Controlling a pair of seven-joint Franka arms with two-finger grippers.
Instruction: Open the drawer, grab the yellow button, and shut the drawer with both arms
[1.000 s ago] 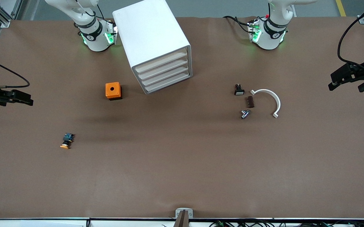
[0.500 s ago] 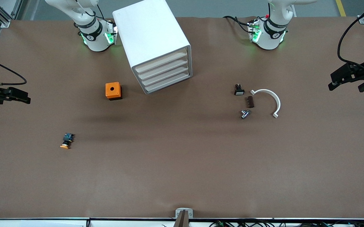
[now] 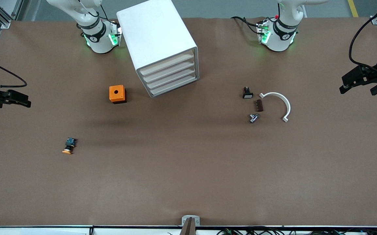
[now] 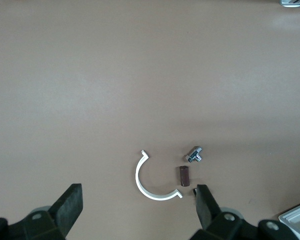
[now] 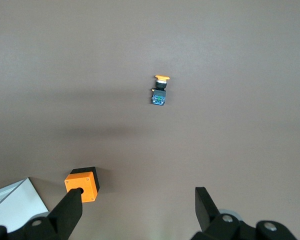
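Note:
The white cabinet (image 3: 157, 36) stands between the arm bases, its four drawers facing the front camera. The top drawer (image 3: 166, 64) is shut, flush with the three below. The button (image 3: 69, 146), with orange cap, black body and blue rear, lies on the table toward the right arm's end, nearer the camera than the orange cube; it also shows in the right wrist view (image 5: 160, 92). My right gripper (image 3: 25, 100) is open and empty, high over the table's edge at that end. My left gripper (image 3: 343, 85) is open and empty over the table's other end.
An orange cube with a hole (image 3: 117, 94) sits beside the cabinet. Toward the left arm's end lie a small black-and-white part (image 3: 247, 93), a brown piece (image 3: 259, 105), a silver part (image 3: 254, 117) and a white arc (image 3: 279, 101). The table is brown (image 3: 188, 169).
My right gripper has barely moved. The left gripper and all objects have stayed put.

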